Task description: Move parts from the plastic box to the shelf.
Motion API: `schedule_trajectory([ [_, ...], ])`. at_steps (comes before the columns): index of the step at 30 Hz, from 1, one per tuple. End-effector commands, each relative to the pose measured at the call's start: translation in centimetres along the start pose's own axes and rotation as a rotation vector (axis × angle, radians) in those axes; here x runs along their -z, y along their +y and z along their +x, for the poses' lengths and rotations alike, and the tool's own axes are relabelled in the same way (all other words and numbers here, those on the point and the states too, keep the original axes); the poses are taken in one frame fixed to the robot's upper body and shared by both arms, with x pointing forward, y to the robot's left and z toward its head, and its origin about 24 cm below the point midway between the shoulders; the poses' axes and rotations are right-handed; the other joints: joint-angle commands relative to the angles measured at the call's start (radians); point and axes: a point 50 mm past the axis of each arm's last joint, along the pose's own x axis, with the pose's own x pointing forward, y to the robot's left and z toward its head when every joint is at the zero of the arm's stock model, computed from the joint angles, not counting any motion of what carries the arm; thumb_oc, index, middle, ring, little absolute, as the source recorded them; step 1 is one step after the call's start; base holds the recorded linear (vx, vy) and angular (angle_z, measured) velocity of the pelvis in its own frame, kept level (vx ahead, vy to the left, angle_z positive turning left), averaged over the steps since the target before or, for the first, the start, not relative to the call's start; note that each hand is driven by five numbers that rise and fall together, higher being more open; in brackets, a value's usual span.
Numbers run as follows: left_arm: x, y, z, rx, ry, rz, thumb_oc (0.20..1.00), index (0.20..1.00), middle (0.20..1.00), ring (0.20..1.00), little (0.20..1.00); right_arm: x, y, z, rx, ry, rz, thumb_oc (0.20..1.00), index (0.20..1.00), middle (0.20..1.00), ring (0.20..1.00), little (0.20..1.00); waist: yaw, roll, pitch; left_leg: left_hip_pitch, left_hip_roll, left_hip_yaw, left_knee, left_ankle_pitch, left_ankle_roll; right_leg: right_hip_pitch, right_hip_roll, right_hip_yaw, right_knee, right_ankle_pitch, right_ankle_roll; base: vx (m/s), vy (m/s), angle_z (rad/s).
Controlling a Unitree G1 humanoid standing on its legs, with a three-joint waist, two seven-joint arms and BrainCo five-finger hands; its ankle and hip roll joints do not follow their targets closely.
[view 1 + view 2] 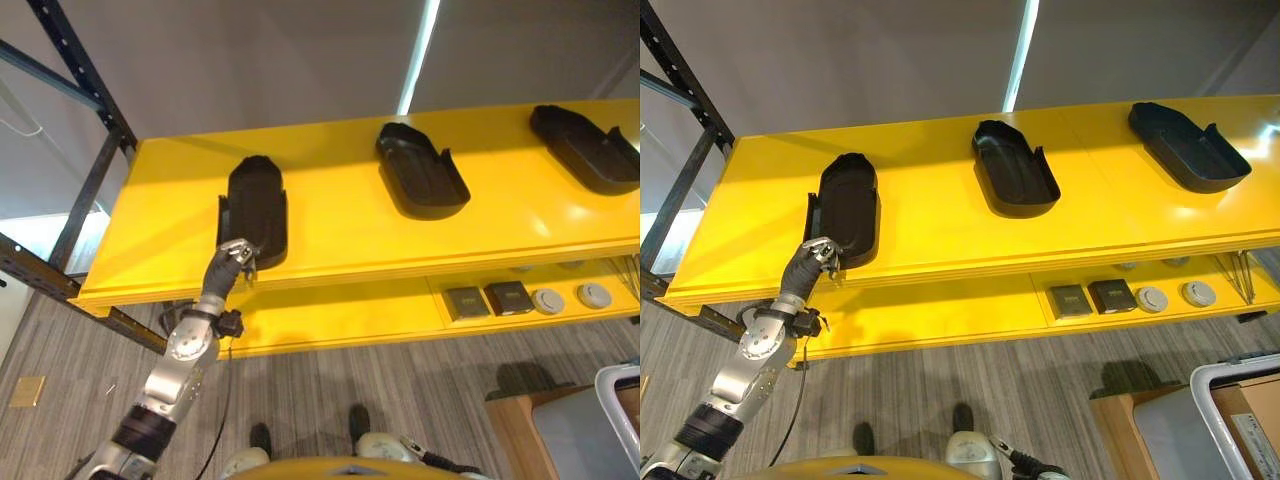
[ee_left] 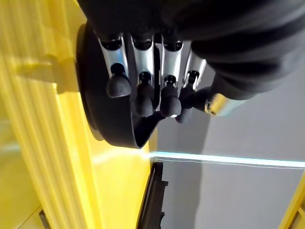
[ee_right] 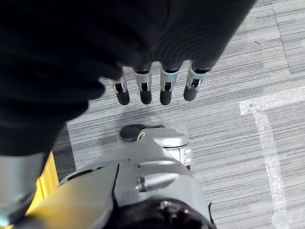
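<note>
Three black shell-shaped parts lie on the yellow shelf (image 1: 345,235): one at the left (image 1: 256,200), one in the middle (image 1: 420,170) and one at the right (image 1: 585,145). My left hand (image 1: 234,260) reaches up to the shelf's front edge at the near end of the left part. Seen from the left wrist, its fingers (image 2: 143,62) curl outside the part's end wall with the thumb against their tips, not pinching it. My right hand (image 3: 143,90) hangs low over the grey floor with relaxed fingers, holding nothing.
On a lower yellow shelf (image 1: 340,315) sit two dark square pieces (image 1: 487,299) and two round white discs (image 1: 570,298). A dark rack upright (image 1: 90,190) stands at the shelf's left end. At the lower right a white-rimmed plastic box (image 1: 620,400) rests on a wooden stand (image 1: 512,425).
</note>
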Motion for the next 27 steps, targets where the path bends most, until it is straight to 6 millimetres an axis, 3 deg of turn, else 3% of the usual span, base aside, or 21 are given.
schedule_trajectory([
  [1, -2.7, -0.5, 2.3, 0.0, -0.126, 0.022, 0.2, 0.2, 0.2, 0.2, 0.2, 0.8, 1.4, 0.2, -0.044, 0.052, -0.054, 1.0, 1.0, 1.0, 1.0, 1.0, -0.014, -0.039, 0.045, 0.027, -0.029, 0.075, 0.005, -0.093, 0.025, 0.049, 0.009, 0.026, 0.002, -0.088, -0.004, 0.07, -0.003, -0.04],
  [19, -2.4, 0.9, 4.8, -0.175, -0.103, 0.063, 0.2, 0.2, 0.2, 0.2, 0.2, 0.0, 1.4, 0.1, -0.053, 0.027, -0.102, 1.0, 1.0, 1.0, 1.0, 1.0, -0.065, -0.041, 0.087, 0.023, -0.016, 0.094, 0.005, -0.079, 0.021, 0.032, 0.025, 0.068, 0.002, -0.088, -0.011, 0.03, -0.002, -0.05],
  [27, -2.4, 1.2, 4.3, -0.19, -0.137, 0.053, 0.2, 0.2, 0.2, 0.2, 0.2, 0.7, 1.2, 0.1, -0.047, 0.038, -0.101, 1.0, 1.0, 1.0, 1.0, 1.0, -0.06, -0.038, 0.076, 0.037, -0.018, 0.085, 0.005, -0.082, 0.018, 0.051, 0.026, 0.06, 0.002, -0.098, -0.015, 0.01, 0.007, -0.05],
])
